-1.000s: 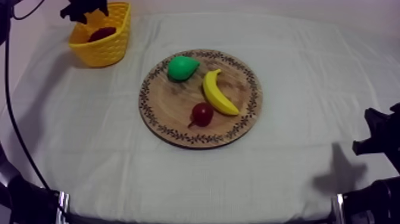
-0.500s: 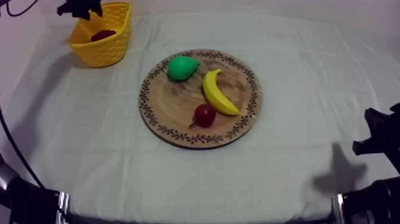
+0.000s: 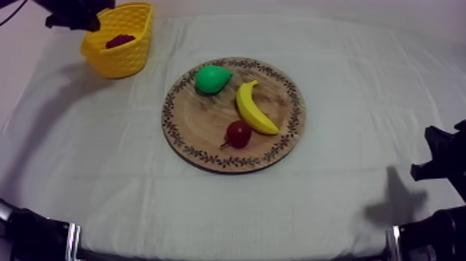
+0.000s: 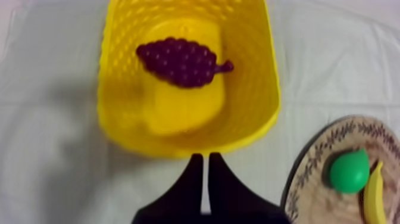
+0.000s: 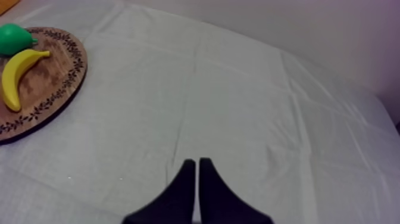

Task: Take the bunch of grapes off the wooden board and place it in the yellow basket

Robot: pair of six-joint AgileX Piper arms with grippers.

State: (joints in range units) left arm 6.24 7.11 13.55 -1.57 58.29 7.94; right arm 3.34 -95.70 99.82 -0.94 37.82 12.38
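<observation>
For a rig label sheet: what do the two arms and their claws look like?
Both are black. The left claw and the right claw each have two flat fingers tapering from a broad base to a narrow tip, with no visible markings. In the top view the right arm is a blocky black shape; a silvery band rings the part at the lower left edge.

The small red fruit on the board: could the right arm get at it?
Probably yes. The small red fruit lies uncovered near the front rim of the board, beside the banana, and bare cloth lies between it and the right gripper, which is shut.
</observation>
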